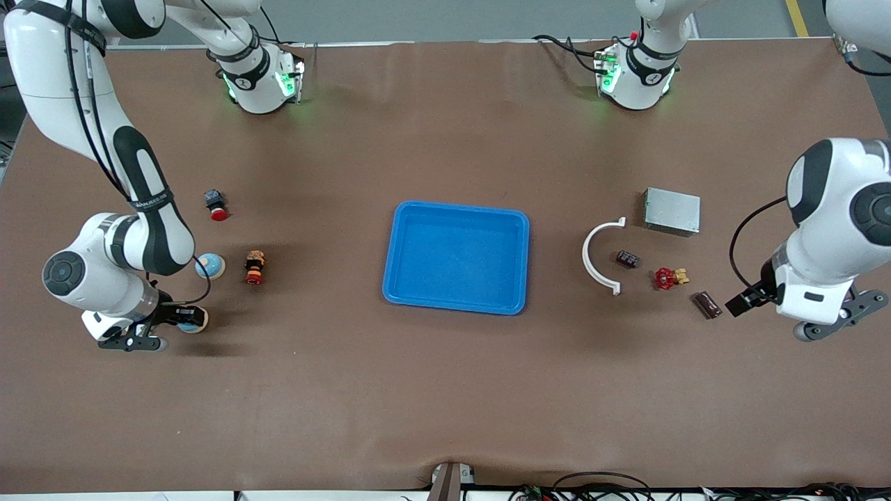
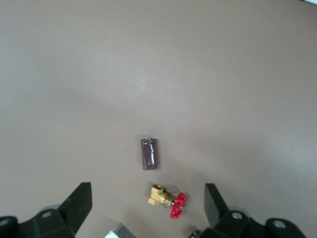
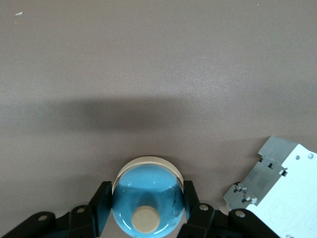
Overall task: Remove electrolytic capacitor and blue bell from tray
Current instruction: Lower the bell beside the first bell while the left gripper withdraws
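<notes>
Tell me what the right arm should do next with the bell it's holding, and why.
Probably lower the bell to the table and open. The right gripper is shut on it at the right arm's end, well clear of the tray, which holds nothing. The left gripper is open over a capacitor already on the table.

The bright-blue tray [image 1: 456,212] is sitting flat at the table's centre. The dark cylindrical electrolytic capacitor [image 2: 149,153] is lying on its side toward the left arm's end. The blue bell [image 3: 147,198] is sitting upright between the right gripper [image 3: 147,204] fingers.
</notes>
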Controlling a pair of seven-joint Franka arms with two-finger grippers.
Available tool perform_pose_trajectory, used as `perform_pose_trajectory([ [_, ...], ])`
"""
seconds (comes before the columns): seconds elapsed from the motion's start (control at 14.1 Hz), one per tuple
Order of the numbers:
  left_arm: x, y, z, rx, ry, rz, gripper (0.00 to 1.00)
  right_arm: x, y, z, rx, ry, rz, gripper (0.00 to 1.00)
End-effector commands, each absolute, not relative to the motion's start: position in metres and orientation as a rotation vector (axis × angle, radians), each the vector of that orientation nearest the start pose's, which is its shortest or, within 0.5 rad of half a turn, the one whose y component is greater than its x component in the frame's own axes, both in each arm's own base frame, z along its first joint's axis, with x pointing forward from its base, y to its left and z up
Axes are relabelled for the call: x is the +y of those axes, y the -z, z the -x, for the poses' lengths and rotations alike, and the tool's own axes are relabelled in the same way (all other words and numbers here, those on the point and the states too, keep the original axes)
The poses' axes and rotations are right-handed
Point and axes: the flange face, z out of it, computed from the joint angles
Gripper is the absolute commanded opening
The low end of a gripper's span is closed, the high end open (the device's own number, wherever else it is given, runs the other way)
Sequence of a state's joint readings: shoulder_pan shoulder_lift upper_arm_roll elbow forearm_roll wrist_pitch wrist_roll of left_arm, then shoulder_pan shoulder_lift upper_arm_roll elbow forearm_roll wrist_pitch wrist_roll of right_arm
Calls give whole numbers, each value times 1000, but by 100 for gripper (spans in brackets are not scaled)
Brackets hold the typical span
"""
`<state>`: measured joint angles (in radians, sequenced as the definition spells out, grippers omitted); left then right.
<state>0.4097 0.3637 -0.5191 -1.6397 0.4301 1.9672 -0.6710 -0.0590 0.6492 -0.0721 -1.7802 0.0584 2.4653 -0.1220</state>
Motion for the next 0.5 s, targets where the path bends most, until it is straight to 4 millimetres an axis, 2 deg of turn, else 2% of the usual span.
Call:
perform_pose_trajectory([
  [0.0,-9,-460,-645,-584,154,2874,100,-86,-192,-658,63,77,3131,0],
  [0.35,-12,-501,-649,-671,221,2942,100,-86,-190,-658,66,81,3131,0],
  [0.43,-11,-508,-649,-674,217,2939,100,-85,-190,-658,68,81,3131,54],
])
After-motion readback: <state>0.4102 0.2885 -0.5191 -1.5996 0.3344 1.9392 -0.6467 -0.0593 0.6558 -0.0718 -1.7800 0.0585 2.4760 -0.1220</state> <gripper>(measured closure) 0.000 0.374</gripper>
